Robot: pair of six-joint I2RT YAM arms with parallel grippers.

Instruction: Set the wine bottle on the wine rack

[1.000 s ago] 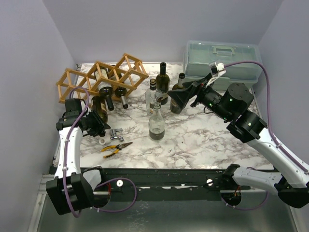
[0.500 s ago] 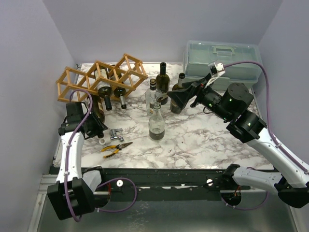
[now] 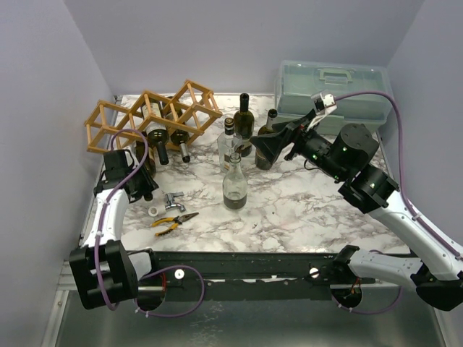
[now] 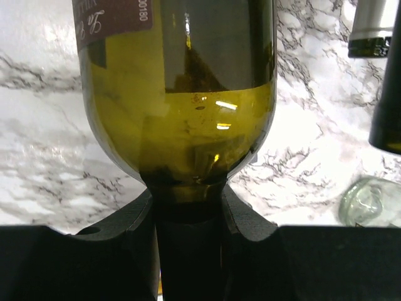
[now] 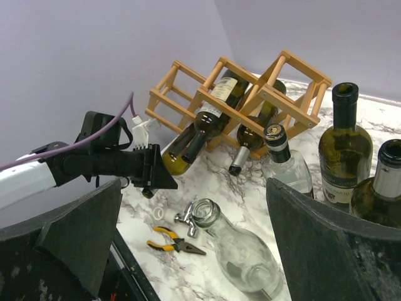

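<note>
I've got the L pincer (image 4: 188, 210) clamped on the wine bottle (image 4: 182, 113) neck, prob. firm. Glass is heavy, slick, brittle. Wine rack (image 3: 155, 108) just ahead.

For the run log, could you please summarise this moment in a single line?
left hand: shut on wine bottle neck | wine bottle: base toward wine rack, seating unclear | right hand: open, beside standing bottles

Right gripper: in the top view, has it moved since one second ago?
No. The right gripper stays open at the same spot, just in front of the left front corner of the toolbox.
</note>
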